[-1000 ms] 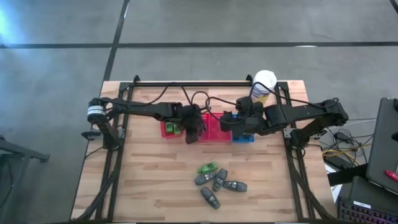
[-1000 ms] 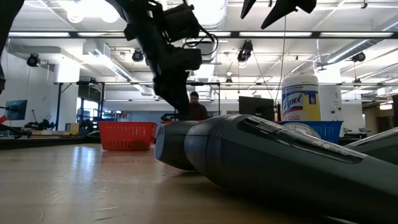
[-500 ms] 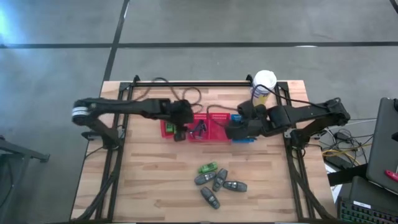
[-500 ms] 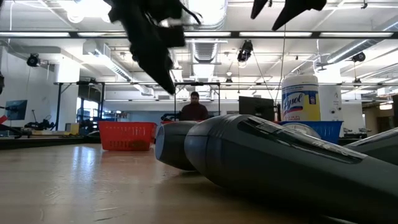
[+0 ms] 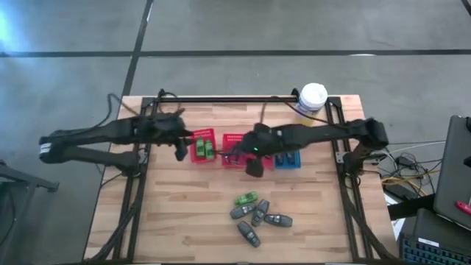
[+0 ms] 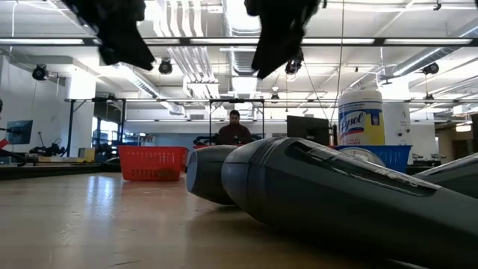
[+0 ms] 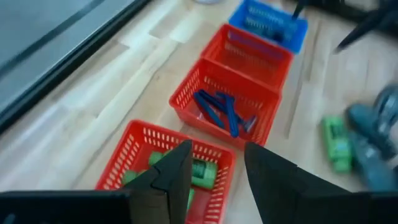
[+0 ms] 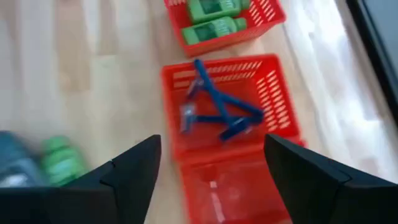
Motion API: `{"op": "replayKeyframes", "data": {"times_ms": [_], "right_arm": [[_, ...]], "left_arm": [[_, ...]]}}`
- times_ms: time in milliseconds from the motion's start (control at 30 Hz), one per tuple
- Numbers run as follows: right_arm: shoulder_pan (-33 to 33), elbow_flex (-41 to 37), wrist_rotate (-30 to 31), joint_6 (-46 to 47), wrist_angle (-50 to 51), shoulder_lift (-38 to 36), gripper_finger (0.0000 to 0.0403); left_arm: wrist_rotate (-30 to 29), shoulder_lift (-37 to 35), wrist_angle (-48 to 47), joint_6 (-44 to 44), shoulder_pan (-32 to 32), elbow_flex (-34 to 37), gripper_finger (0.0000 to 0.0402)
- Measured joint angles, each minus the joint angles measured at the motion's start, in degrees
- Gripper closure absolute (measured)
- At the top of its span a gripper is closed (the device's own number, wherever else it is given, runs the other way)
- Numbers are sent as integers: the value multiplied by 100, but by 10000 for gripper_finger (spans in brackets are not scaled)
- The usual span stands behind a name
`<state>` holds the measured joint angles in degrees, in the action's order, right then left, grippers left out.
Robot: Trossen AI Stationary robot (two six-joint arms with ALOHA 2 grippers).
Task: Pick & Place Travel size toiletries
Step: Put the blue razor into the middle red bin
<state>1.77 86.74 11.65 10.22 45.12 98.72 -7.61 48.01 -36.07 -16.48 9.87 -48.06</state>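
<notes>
On the table's near middle lies a loose pile: one green bottle (image 5: 246, 199) and several dark grey tubes (image 5: 257, 217), which fill the foreground of the low view (image 6: 336, 194). A red basket (image 7: 134, 155) holds green bottles (image 7: 202, 169). The red basket beside it (image 8: 273, 87) holds blue T-shaped sticks (image 8: 214, 106). My left gripper (image 5: 180, 149) is open, up in the air left of the bottle basket (image 7: 217, 171). My right gripper (image 5: 252, 168) is open, above the near side of the stick basket (image 8: 211, 168).
A third red basket (image 7: 249, 53) and a blue basket (image 5: 287, 159) continue the row toward the right. A white-lidded yellow canister (image 5: 313, 97) stands at the far right corner. Bare wood lies left of the pile. A person (image 6: 234, 131) sits in the room beyond.
My left gripper has pulled away from the stick basket toward the table's left edge and risen. My right gripper has swung from over the blue basket toward the left and the near edge, ending by the stick basket. The pile has stayed put.
</notes>
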Motion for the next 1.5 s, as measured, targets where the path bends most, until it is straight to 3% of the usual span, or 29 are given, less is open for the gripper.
{"op": "replayKeyframes", "data": {"times_ms": [233,367,800,1000,1500], "right_arm": [[-623,414,-672,-1060,-97,999,160],[-715,908,-739,-1492,-40,1695,174],[-720,2733,-761,-2238,1195,3151,226],[-718,2949,-759,-2309,1357,3430,258],[-747,2645,-715,-2808,1246,3425,359]], "left_arm": [[0,-929,-2,-436,-4,448,250],[2,-1216,1,-514,-6,626,250],[19,-1377,-4,-440,-5,819,250],[22,-1377,-17,-437,-6,819,250],[26,-1377,-46,-441,-6,819,250]]}}
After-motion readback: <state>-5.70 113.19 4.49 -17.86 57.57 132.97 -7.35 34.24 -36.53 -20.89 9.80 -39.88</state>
